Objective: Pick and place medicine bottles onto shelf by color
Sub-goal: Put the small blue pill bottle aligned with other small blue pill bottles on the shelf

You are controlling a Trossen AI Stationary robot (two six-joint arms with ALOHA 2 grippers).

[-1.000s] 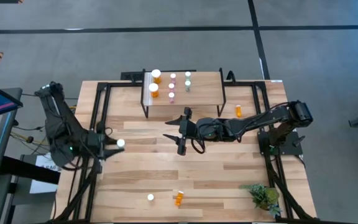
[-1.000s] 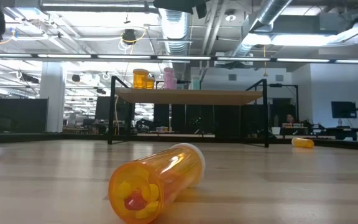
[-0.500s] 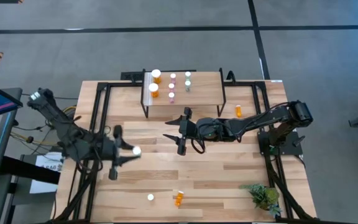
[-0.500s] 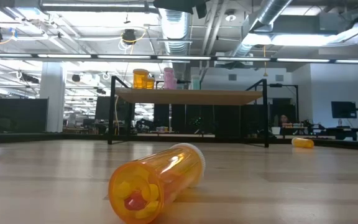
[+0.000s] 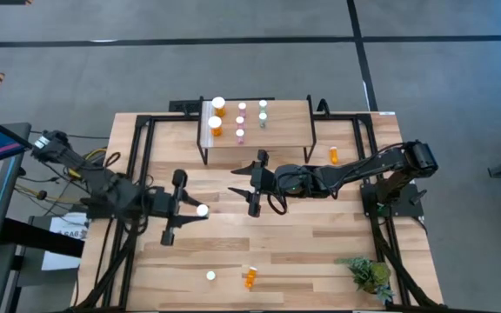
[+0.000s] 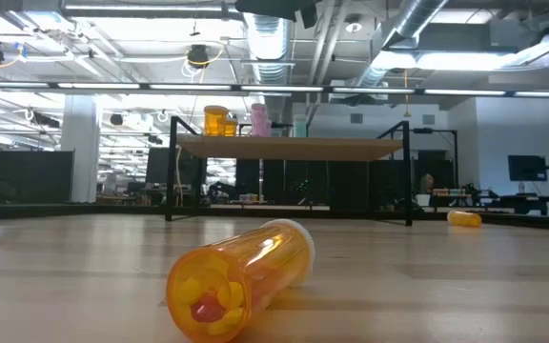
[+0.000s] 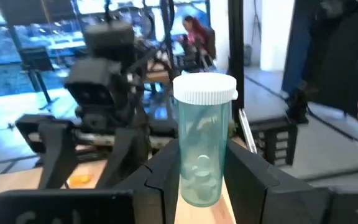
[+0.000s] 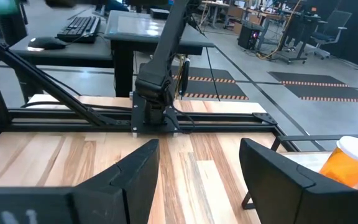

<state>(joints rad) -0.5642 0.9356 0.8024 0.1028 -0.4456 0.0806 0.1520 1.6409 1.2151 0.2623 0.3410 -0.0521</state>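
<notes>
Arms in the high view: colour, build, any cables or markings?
Both arms are dark, near-black, slender and multi-jointed. The left arm carries loose cables near its base. The right arm has a bulky rounded shoulder joint and a dark cable looping under its wrist. The left gripper and right gripper have matte black, angular, wedge-shaped fingers. No markings can be made out.

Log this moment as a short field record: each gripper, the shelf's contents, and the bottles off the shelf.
left gripper: over the table's left-middle, shut on a teal bottle with a white cap, held upright
right gripper: open, empty, in front of the shelf
shelf: six bottles stand at its left end, two orange, three pink, one teal
off the shelf: orange bottle right of the shelf; orange bottle lying on its side near the front edge; a white-capped one beside it
plant: front right corner
</notes>
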